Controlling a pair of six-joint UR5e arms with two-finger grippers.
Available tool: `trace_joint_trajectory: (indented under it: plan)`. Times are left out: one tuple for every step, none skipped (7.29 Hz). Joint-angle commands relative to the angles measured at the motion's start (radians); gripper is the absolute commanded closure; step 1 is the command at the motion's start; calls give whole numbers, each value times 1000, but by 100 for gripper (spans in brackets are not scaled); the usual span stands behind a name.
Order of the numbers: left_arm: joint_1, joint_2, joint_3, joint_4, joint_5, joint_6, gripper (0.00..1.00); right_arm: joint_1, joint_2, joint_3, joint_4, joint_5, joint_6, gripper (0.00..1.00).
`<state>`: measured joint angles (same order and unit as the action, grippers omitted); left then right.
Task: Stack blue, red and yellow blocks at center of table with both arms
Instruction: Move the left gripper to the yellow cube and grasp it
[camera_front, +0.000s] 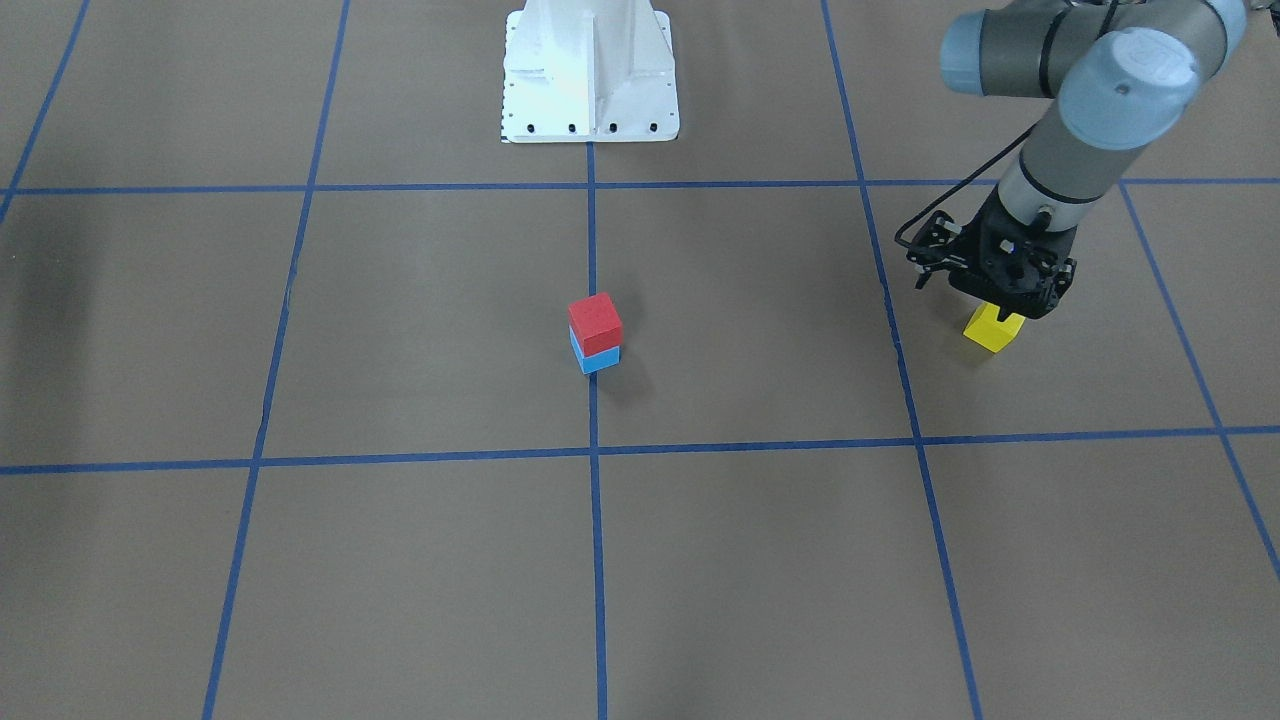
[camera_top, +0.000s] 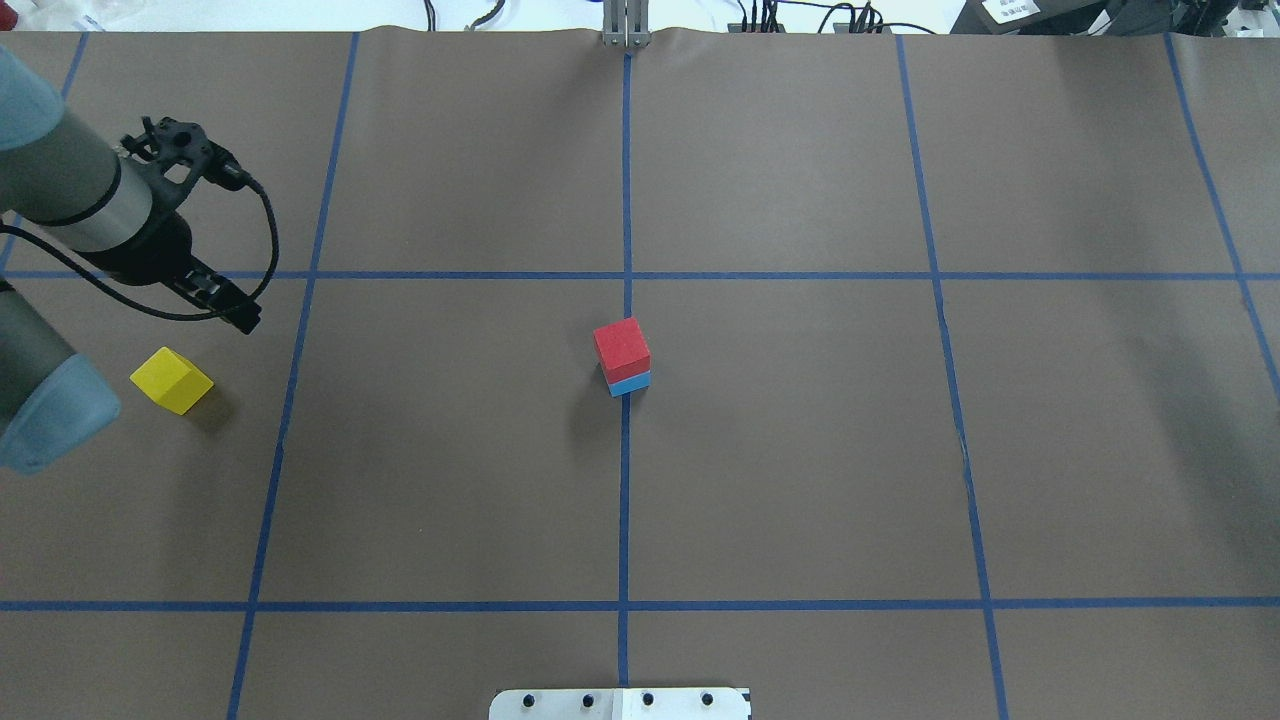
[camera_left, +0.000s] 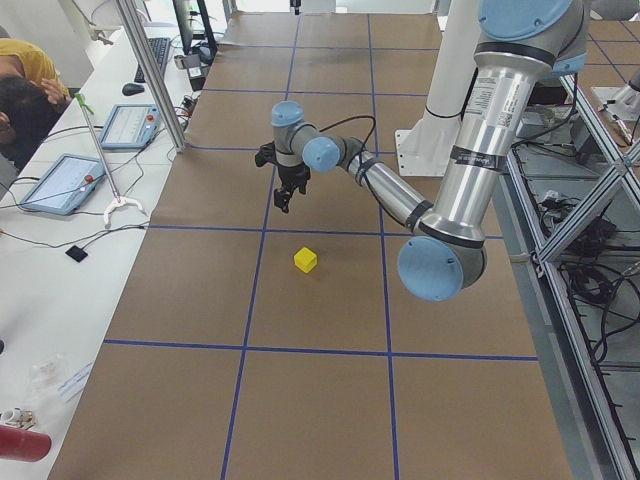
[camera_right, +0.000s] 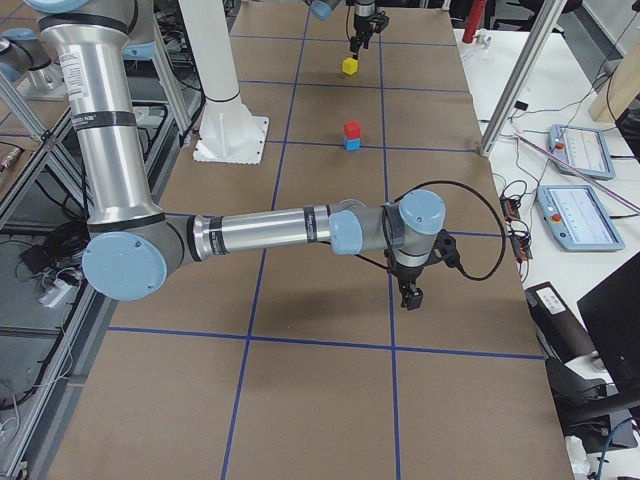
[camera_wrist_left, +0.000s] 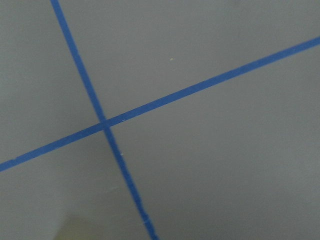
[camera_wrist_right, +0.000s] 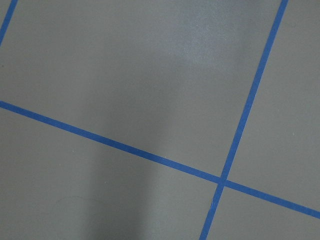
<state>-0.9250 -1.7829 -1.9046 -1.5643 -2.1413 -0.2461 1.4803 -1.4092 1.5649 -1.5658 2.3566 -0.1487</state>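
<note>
A red block (camera_front: 595, 321) sits on a blue block (camera_front: 600, 359) at the table's centre, also in the overhead view (camera_top: 621, 346). A yellow block (camera_top: 172, 380) lies alone on the table at my left side, also in the front view (camera_front: 993, 328). My left gripper (camera_top: 240, 315) hovers above the table just beyond the yellow block, apart from it; its jaws look open and empty. My right gripper (camera_right: 410, 298) shows mainly in the exterior right view, low over the table far from the blocks; I cannot tell whether it is open or shut.
The robot's white base (camera_front: 590, 70) stands at the table's near middle edge. Blue tape lines (camera_top: 625, 480) divide the brown table into squares. Operators' tablets (camera_right: 570, 215) lie on a side bench beyond the table.
</note>
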Motion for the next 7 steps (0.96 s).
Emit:
trace_joint_trajectory:
  plan:
    - [-12, 143, 57, -217, -17, 99, 1, 0, 1, -5, 3, 0, 3, 0]
    - [-9, 160, 146, -361, -17, 97, 1, 0, 1, -6, 3, 0, 4, 0]
    - [-2, 152, 230, -458, -17, 90, 1, 0, -1, -6, 3, 0, 5, 0]
    - [-2, 151, 240, -470, -19, 88, 1, 0, 1, -6, 4, -2, 6, 0]
    - [0, 151, 243, -470, -19, 88, 1, 0, 1, -8, 4, -2, 5, 0]
    - [0, 151, 242, -470, -19, 87, 1, 0, 1, -9, 4, -3, 5, 0]
    - [0, 152, 242, -470, -19, 87, 1, 0, -1, -8, 4, -2, 5, 0]
